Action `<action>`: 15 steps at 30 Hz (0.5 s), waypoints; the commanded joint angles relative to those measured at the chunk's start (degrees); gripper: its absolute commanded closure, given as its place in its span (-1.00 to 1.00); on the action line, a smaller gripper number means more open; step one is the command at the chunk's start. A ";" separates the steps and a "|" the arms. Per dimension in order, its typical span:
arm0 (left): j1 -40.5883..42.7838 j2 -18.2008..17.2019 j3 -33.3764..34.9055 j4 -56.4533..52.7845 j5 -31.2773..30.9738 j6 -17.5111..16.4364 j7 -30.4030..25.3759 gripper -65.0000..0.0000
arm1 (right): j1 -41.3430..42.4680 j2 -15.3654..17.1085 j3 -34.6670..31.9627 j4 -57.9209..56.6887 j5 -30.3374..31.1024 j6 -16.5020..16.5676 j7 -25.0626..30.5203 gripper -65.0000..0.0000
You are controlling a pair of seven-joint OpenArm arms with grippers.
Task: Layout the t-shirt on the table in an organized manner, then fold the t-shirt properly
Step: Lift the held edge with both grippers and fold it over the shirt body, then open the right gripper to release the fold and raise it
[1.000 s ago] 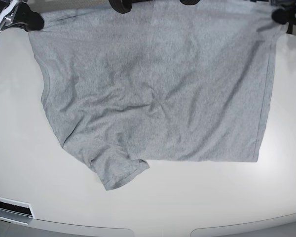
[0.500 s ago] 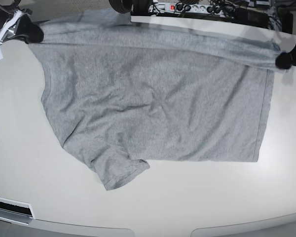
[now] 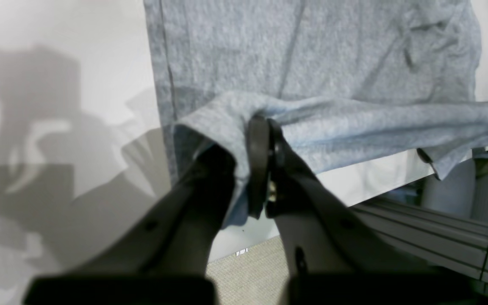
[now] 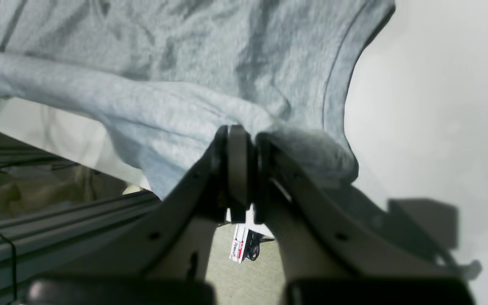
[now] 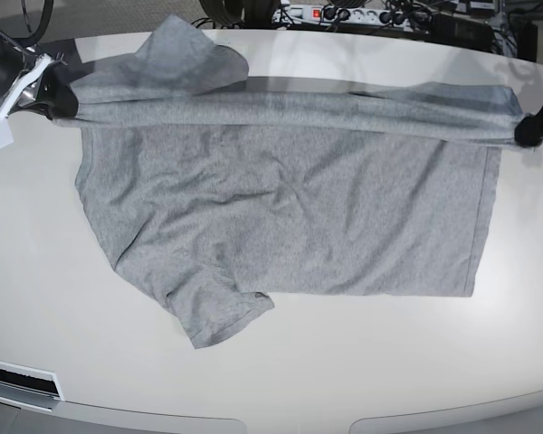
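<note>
Folding step: judged to be a lengthwise fold, with the far edge of the t-shirt point(image 5: 281, 217) lifted and stretched between the two arms.
Left gripper point(image 3: 263, 169): jaws clamped shut on a bunched corner of grey fabric at the hem end of the raised edge.
Right gripper point(image 4: 244, 169): jaws closed on a bunched corner at the collar and sleeve end.
T-shirt position: the body lies flat on the table point(image 5: 362, 362), plain grey side up, ahead of and below both grippers; only the pinched edge is off the surface.
Long axis: the taut edge runs straight from one gripper to the other; the shirt's length follows the same line.
Governing relation: the free near edge lies parallel to the held edge, directly forward of both grippers and about equally distant from each.
Nearer arm: the left; its corner is lower over the table.
Next move requirement: judged to need both grippers opening to let go of the edge.
Risk: the loose sleeve beside the right gripper may bunch beneath the fold.
</note>
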 commanded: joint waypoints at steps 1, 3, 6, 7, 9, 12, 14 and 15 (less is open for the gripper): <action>-0.59 -1.70 -0.46 0.57 -0.83 -0.32 -1.29 1.00 | 0.15 0.68 0.42 0.68 0.37 0.30 1.53 1.00; -1.20 -1.73 -0.46 0.57 -0.83 -0.32 -1.29 1.00 | 0.31 0.70 0.42 0.68 0.37 0.30 1.73 1.00; -2.54 -1.73 -0.44 0.57 -0.83 -0.32 -1.29 1.00 | 0.31 0.70 0.42 0.68 0.37 0.30 1.75 1.00; -3.08 -1.73 -0.44 0.57 -0.81 -0.32 -1.29 1.00 | 0.31 0.70 0.42 0.68 0.37 0.30 1.86 1.00; -4.24 -1.77 -0.44 0.57 -0.79 -0.32 -1.27 1.00 | 0.31 0.72 0.44 0.68 0.37 0.30 3.26 1.00; -5.95 -1.79 -0.44 0.57 -0.74 -0.32 -0.83 0.87 | 0.66 0.92 0.44 0.68 -0.55 0.30 4.72 0.59; -6.05 -1.77 -0.44 0.57 -0.72 -0.32 -0.85 0.41 | 1.44 0.85 0.44 0.68 -2.71 0.07 4.68 0.08; -6.03 -1.75 -0.44 0.57 -0.72 -0.32 -0.85 0.20 | 1.60 0.87 0.44 0.68 -3.54 -0.61 4.72 -0.08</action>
